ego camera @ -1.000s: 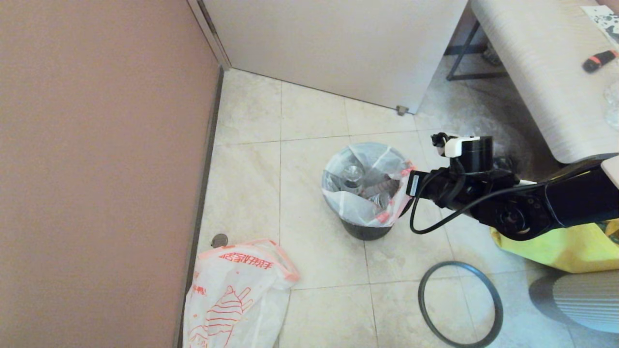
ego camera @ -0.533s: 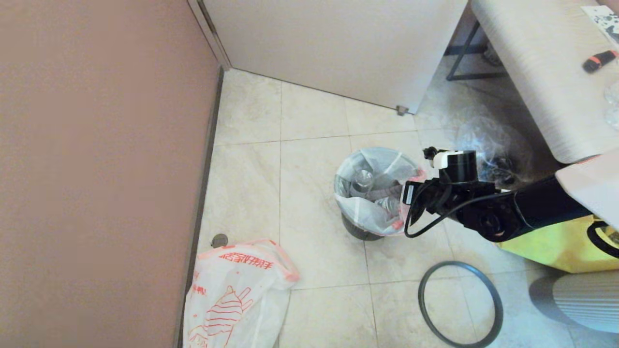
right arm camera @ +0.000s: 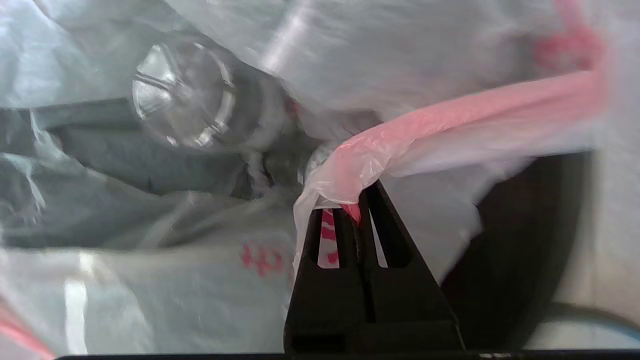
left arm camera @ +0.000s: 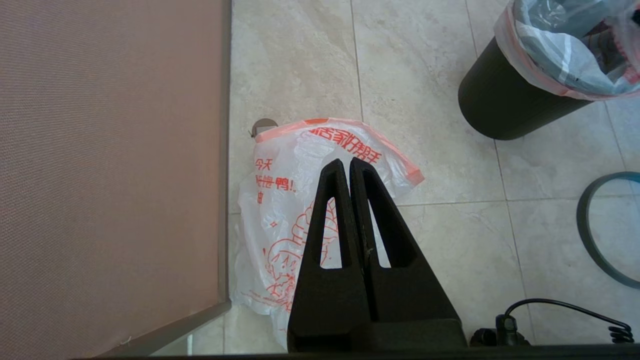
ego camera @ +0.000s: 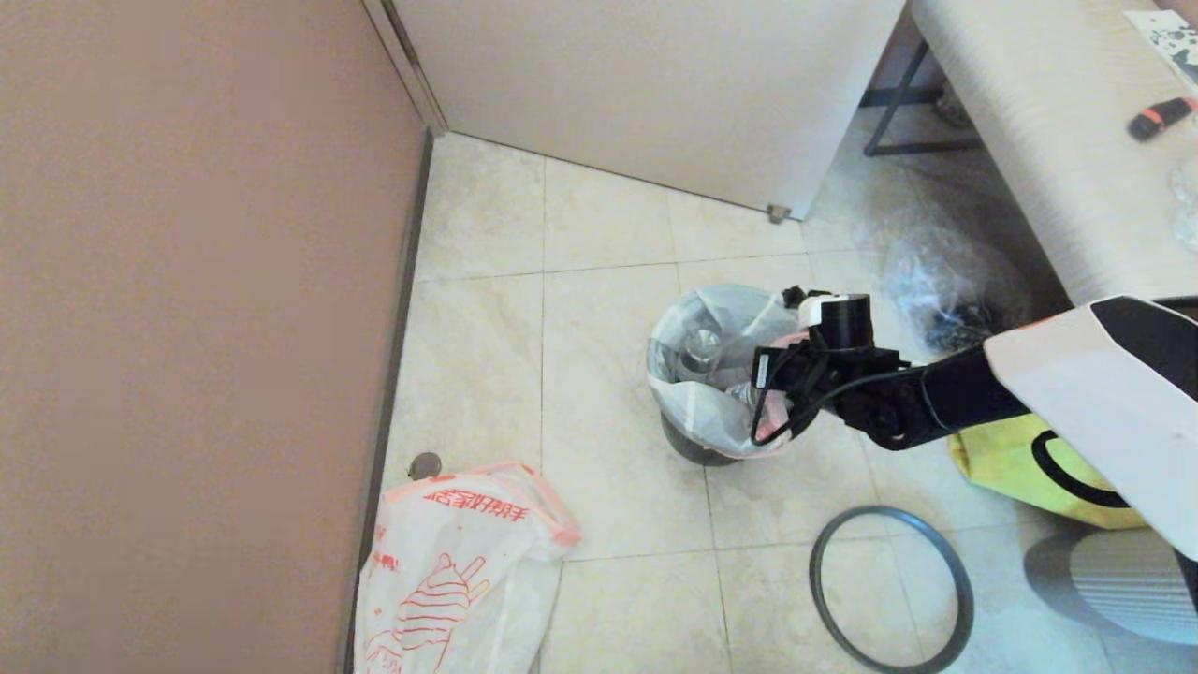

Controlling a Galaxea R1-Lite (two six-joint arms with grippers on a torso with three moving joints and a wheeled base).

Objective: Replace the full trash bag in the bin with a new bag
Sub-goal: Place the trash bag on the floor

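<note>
The full trash bag (ego camera: 711, 374) sits in the black bin (ego camera: 697, 449) in the middle of the tiled floor, with clear bottles (right arm camera: 182, 107) showing inside. My right gripper (right arm camera: 356, 200) is shut on the bag's pink rim (right arm camera: 450, 117) on the bin's right side, and the rim is stretched up off the edge. The bin's grey hoop (ego camera: 889, 588) lies flat on the floor at the front right. The limp new bag (ego camera: 459, 562) lies by the wall at the front left. My left gripper (left arm camera: 348, 167) hangs shut and empty above the new bag (left arm camera: 295, 200).
A brown wall (ego camera: 187, 328) runs down the left, a white door (ego camera: 636, 84) at the back. A big yellow bag (ego camera: 1020, 459) and a clear bag (ego camera: 945, 281) lie right of the bin. A table (ego camera: 1048, 140) stands at the back right.
My right arm has moved left and lower at the bin's right edge, and the bag's pink rim there has been pulled inward over the opening. The left arm and new bag are still.
</note>
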